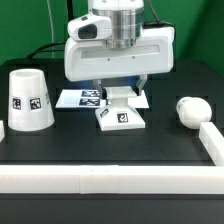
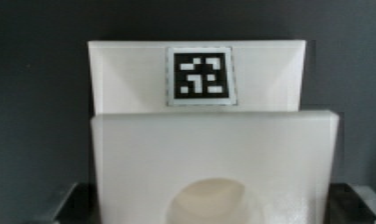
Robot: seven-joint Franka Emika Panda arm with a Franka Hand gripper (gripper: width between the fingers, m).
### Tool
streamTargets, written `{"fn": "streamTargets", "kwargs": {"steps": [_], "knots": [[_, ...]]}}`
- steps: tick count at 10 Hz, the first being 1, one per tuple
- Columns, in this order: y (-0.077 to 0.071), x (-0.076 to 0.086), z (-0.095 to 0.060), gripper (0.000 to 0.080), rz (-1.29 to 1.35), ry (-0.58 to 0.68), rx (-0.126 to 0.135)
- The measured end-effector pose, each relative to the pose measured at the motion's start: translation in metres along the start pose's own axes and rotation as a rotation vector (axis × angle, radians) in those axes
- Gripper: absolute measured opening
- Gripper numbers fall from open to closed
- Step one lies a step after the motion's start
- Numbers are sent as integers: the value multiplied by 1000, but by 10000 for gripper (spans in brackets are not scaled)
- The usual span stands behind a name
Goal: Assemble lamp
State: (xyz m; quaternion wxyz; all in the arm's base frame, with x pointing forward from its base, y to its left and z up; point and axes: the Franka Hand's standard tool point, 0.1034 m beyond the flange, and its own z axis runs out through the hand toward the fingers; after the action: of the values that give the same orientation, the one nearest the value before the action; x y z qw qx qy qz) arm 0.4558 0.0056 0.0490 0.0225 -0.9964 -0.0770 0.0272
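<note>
White plastic lamp, three loose parts, none joined, all on a black table (image 1: 95,150).

Item 1: base (image 1: 121,118). Squarish block with a black-and-white tag on the face toward the exterior camera. It rests near the table's middle, just in front of the marker board (image 1: 78,98). It lies directly beneath the gripper (image 1: 118,92), between the two fingers. In the wrist view the base (image 2: 206,140) fills most of the frame as two steps. The farther step carries the tag and the nearer one has a round recess.

Item 2: shade (image 1: 28,100). Tapered cup standing upright with the narrow end up and tags on its side. It stands at the exterior view's left, well apart from the gripper.

Item 3: bulb (image 1: 189,110). Round head, lying on the table at the exterior view's right. It is near the white rail (image 1: 212,140) and well apart from the gripper and base.

Item 4: gripper. It points straight down over the base, with the jaws standing apart, one on each side of the block. The pads press on the base.
</note>
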Motion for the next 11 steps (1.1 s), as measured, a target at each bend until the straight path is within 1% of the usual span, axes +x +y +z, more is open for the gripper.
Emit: {"fn": "streamTargets", "kwargs": {"steps": [3, 5, 7, 8, 10, 11], "knots": [[-12, 39, 0, 532, -3, 35, 1], [-23, 75, -1, 533, 28, 75, 2], [-33, 106, -3, 533, 74, 109, 7], [-39, 124, -4, 533, 100, 130, 11], [-45, 150, -5, 533, 122, 160, 16], [-46, 160, -6, 533, 126, 172, 18]]}}
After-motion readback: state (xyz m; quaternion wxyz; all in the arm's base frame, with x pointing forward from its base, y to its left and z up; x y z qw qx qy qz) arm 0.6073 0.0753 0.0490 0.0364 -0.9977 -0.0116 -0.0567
